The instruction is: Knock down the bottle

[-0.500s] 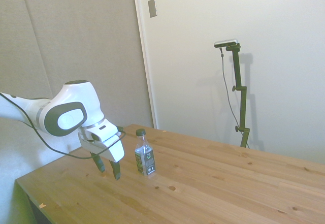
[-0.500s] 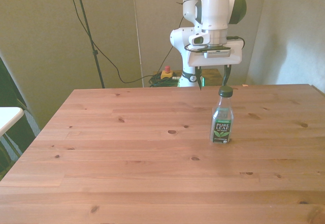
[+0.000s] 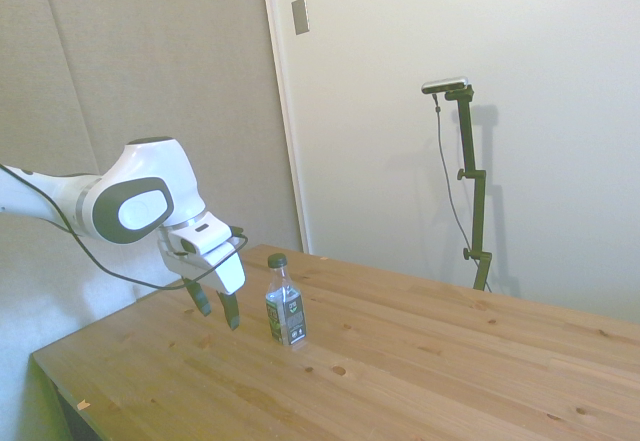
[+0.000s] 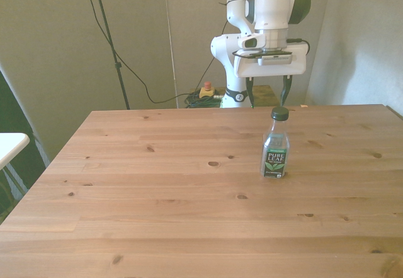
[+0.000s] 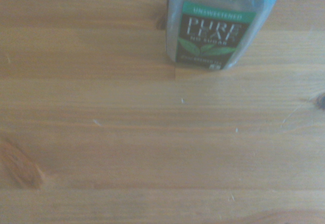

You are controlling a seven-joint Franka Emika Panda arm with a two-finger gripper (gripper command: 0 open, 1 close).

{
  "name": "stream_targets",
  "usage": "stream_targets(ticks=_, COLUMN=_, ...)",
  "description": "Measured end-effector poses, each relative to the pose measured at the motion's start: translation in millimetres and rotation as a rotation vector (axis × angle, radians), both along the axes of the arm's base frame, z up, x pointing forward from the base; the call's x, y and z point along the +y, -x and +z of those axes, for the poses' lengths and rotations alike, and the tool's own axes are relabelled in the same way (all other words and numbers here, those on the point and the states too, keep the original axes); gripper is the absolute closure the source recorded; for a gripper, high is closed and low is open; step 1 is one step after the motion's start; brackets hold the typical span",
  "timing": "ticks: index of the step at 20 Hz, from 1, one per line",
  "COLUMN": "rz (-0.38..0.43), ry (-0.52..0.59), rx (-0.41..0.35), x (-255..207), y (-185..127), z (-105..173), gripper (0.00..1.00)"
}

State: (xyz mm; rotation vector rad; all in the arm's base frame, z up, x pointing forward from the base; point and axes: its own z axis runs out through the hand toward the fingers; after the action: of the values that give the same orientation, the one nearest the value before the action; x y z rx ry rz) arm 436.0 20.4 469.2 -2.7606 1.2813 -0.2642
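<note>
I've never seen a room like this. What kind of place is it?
Probably a robot test lab. A white robot arm with its gripper hangs over a bare wooden table holding just one bottle, with cables along plain walls.

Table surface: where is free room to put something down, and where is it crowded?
The table is bare from the bottle toward the front view's left and near edges. Only behind the upright bottle is it tight, where the open gripper hangs.
</note>
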Motion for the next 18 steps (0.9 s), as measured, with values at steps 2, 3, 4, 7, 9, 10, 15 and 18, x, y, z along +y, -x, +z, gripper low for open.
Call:
stream_targets(ticks=2, rz=-0.029, ry=-0.008, rx=-0.006, x=1, y=-11, z=7, gripper=1.0)
stream_targets(ticks=3, rz=-0.041, ry=-0.011, rx=-0.002, x=1, y=-16, z=9, gripper=1.0)
stream_targets(ticks=4, rz=-0.052, ry=-0.013, rx=0.001, x=0, y=-22, z=11, gripper=1.0)
stream_targets(ticks=7, rz=-0.074, ry=-0.006, rx=0.002, x=-2, y=-38, z=17, gripper=1.0)
stream_targets(ticks=9, rz=-0.093, ry=0.001, rx=-0.006, x=-5, y=-49, z=22, gripper=1.0)
stream_targets(ticks=10, rz=-0.101, ry=0.001, rx=-0.01, x=-7, y=-54, z=23, gripper=1.0)
stream_targets(ticks=15, rz=-0.139, ry=0.001, rx=-0.023, x=-13, y=-79, z=27, gripper=1.0)
stream_targets(ticks=18, rz=-0.15, ry=0.001, rx=-0.026, x=-13, y=-90, z=27, gripper=1.0)
